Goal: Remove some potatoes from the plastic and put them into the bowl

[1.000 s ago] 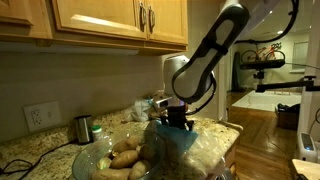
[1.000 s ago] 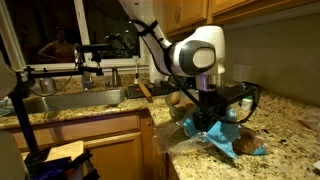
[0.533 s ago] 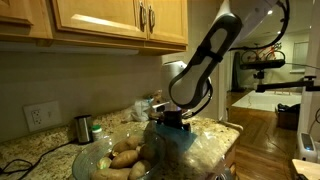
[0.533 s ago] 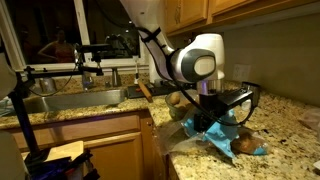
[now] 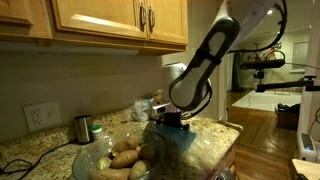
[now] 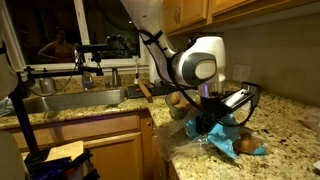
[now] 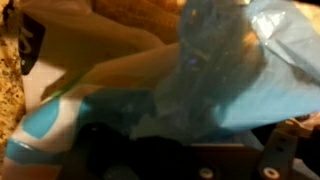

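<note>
You have wooden cabinets (image 5: 100, 25) above a speckled bench (image 5: 20, 152), with an outlet (image 5: 37, 117) on the wall. A dark window (image 6: 50, 30) sits behind the sink (image 6: 60, 102).

The potatoes (image 5: 125, 158) are dull tan-brown behind the clear glass of the bowl (image 5: 79, 158). The plastic (image 6: 238, 141) is bright blue with translucent whitish parts. The table (image 6: 290, 128) is speckled beige-and-brown granite, the cabinets (image 5: 100, 20) honey-coloured wood, the arm (image 5: 215, 45) white and black
</note>
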Robot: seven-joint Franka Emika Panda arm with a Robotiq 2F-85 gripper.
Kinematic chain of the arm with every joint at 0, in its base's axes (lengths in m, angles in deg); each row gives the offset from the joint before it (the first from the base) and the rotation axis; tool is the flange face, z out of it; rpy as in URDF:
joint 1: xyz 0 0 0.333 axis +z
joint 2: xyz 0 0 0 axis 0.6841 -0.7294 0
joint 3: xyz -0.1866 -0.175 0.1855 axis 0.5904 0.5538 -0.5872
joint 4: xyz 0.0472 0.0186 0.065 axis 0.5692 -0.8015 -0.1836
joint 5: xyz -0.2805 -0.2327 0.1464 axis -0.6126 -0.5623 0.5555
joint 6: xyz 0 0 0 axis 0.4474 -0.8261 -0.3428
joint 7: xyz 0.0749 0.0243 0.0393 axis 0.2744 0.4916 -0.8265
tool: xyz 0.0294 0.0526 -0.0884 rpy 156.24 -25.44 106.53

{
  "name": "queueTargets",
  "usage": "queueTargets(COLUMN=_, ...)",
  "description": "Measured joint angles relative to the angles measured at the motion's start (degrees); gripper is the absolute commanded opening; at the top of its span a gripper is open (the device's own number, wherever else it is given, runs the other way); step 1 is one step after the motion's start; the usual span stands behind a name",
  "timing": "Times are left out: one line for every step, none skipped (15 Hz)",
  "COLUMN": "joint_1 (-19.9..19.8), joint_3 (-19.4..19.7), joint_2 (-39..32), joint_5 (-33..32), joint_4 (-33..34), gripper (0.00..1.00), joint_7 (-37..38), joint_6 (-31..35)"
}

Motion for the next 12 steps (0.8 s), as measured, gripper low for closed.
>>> queueTargets(joint_1=-0.2, joint_3=0.0, joint_2=-0.3, joint_5=0.0, joint_4=0.0, gripper=1.0, joint_7=-0.2, joint_6=0.0)
queueTargets(joint_1=-0.4, joint_3=0.0, joint_2=-0.7, joint_5=0.0, joint_4=0.0, gripper=1.0, joint_7=-0.4, joint_6=0.0)
queueTargets(joint_1=-0.5, joint_3=0.1, joint_2=-1.2, joint_5=0.0, joint_4=0.0, gripper=1.0, joint_7=-0.4, joint_6=0.1)
queueTargets(joint_1=-0.7, joint_3=0.1, joint_2=-1.6, joint_5=0.0, joint_4=0.0, gripper=0.75, joint_7=-0.5, joint_6=0.2)
queueTargets(joint_1=-0.8, joint_3=0.1, joint_2=-2.0, joint_5=0.0, joint_4=0.1, gripper=0.74, joint_7=-0.5, joint_6=0.3)
queueTargets(joint_1=-0.9, joint_3=0.1, joint_2=-2.3, joint_5=0.0, joint_4=0.2, gripper=0.67, joint_7=-0.5, joint_6=0.4)
queueTargets(joint_1=-0.9, joint_3=0.1, joint_2=-2.5, joint_5=0.0, joint_4=0.3, gripper=0.6, joint_7=-0.5, joint_6=0.5)
queueTargets(joint_1=-1.0, joint_3=0.0, joint_2=-2.6, joint_5=0.0, joint_4=0.5, gripper=0.53, joint_7=-0.5, joint_6=0.5)
queueTargets(joint_1=-1.0, joint_3=0.0, joint_2=-2.6, joint_5=0.0, joint_4=0.6, gripper=0.46, joint_7=-0.5, joint_6=0.6)
queueTargets(joint_1=-1.0, joint_3=0.0, joint_2=-2.6, joint_5=0.0, joint_4=0.8, gripper=0.39, joint_7=-0.5, joint_6=0.7)
queueTargets(joint_1=-1.0, joint_3=-0.1, joint_2=-2.6, joint_5=0.0, joint_4=1.1, gripper=0.33, joint_7=-0.5, joint_6=0.8)
queueTargets(joint_1=-1.0, joint_3=-0.2, joint_2=-2.6, joint_5=0.0, joint_4=1.4, gripper=0.3, joint_7=-0.6, joint_6=0.9)
